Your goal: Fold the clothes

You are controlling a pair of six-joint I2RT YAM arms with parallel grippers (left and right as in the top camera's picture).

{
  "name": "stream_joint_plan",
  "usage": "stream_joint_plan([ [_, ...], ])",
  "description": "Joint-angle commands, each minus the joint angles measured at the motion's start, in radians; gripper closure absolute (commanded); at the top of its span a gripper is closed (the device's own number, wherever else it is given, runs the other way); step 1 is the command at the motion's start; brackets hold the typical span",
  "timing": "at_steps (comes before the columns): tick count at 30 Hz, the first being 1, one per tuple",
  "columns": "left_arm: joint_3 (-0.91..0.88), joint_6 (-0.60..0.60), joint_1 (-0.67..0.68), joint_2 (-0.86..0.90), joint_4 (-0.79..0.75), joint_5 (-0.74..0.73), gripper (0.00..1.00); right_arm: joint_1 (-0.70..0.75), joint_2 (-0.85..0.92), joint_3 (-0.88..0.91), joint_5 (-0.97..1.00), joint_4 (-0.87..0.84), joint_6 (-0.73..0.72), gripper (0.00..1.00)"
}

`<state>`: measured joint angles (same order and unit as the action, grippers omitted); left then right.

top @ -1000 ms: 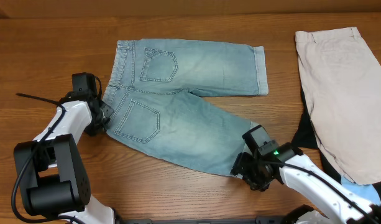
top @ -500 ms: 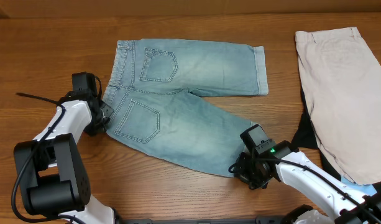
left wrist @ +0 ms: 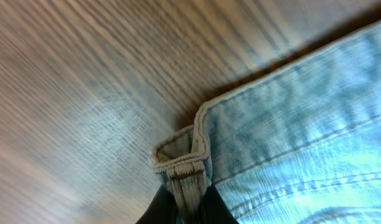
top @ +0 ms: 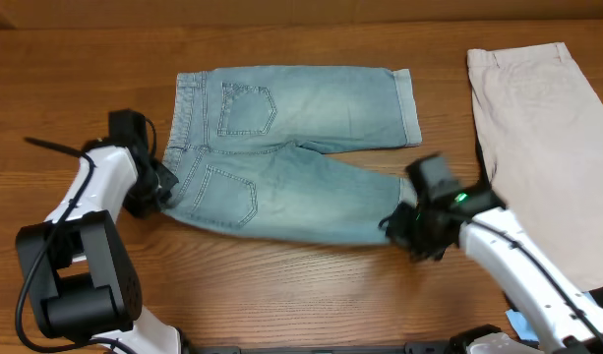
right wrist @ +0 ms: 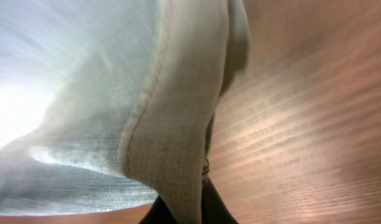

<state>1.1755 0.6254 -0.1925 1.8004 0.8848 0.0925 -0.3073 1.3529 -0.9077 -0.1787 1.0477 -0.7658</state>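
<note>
Faded light-blue denim shorts (top: 291,138) lie spread on the wooden table, back pockets up, waistband to the left, both legs pointing right. My left gripper (top: 155,194) is shut on the near corner of the waistband (left wrist: 189,186), pinching the seam between its dark fingers. On the other side, my right gripper (top: 401,228) is shut on the cuffed hem (right wrist: 178,155) of the near leg, and the cloth there is lifted. Beige shorts (top: 542,138) lie at the right edge.
A black garment (top: 483,157) peeks from under the beige shorts, and a pale-blue scrap (top: 517,323) shows at the bottom right. The left arm's base (top: 75,285) stands at the near left. A black cable (top: 50,147) trails off the left arm.
The right gripper has shut on the near leg's hem and carried it up and to the right, straightening that leg. The rest of the shorts shifted slightly left.
</note>
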Motion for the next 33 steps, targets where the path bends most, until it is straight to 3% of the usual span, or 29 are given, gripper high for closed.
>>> stream_joint_plan([
  [1, 0.180, -0.112, -0.013, -0.072, 0.087, 0.019, 0.96, 0.080, -0.022, -0.166, 0.051, 0.058, 0.140, 0.96],
  [9, 0.540, -0.159, -0.013, -0.150, 0.352, 0.022, 0.96, 0.196, -0.023, -0.475, 0.052, 0.224, 0.275, 0.96],
  [14, 0.666, -0.181, -0.010, -0.193, 0.474, 0.022, 0.96, 0.204, -0.031, -0.595, 0.061, 0.294, 0.303, 0.96],
  [24, 0.689, -0.185, -0.010, -0.258, 0.651, 0.058, 0.96, 0.204, -0.114, -0.632, 0.066, 0.388, 0.304, 0.96],
  [33, 0.571, -0.150, -0.010, -0.249, 0.597, 0.098, 0.96, 0.204, 0.055, -0.630, 0.066, 0.230, 0.379, 0.96],
])
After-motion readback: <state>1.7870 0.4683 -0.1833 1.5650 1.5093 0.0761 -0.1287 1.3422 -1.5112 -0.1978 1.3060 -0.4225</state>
